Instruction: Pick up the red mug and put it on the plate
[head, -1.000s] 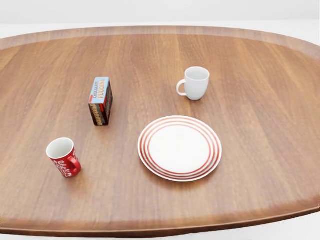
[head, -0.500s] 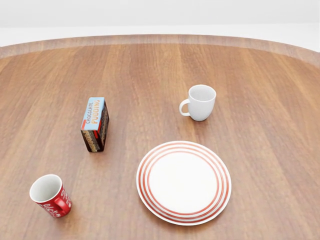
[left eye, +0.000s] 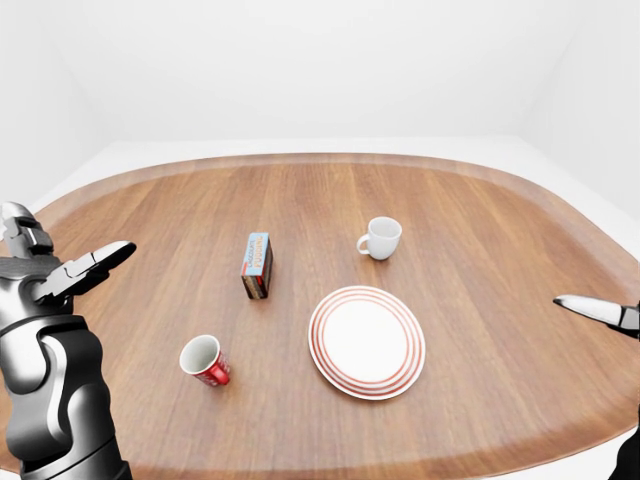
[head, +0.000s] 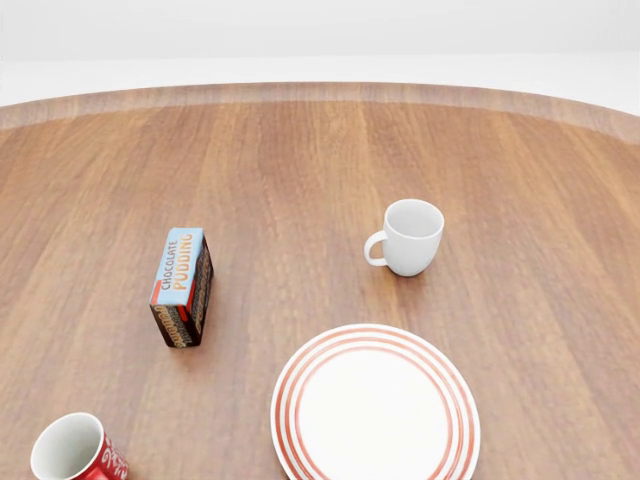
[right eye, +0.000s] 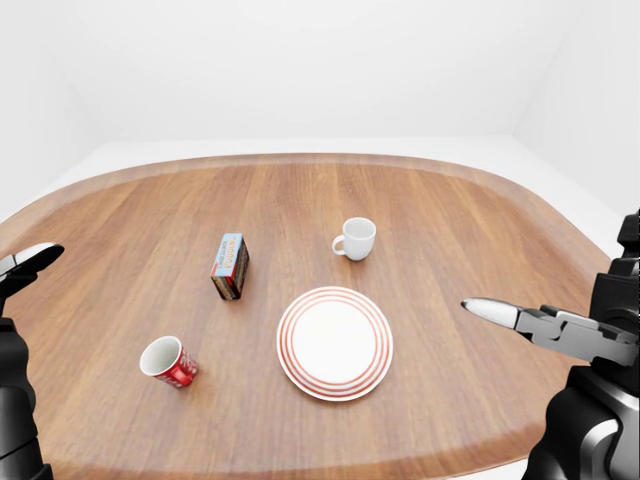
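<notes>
Red mug (left eye: 204, 359) left of plate (left eye: 367, 341); box (head: 181, 286) reads "CHOCOLATE PUDDING"; left hand (left eye: 72, 273), right hand (right eye: 545, 325) splayed, empty.

Head view's bottom edge crops the red mug (head: 72, 452) (plate (head: 375, 405) too).

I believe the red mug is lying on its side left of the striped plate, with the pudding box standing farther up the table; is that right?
Not quite: the red mug is standing upright, its open mouth facing up, as the left-eye view shows. The rest holds: it sits left of the striped plate, apart from it, and the pudding box stands farther up the table.
</notes>
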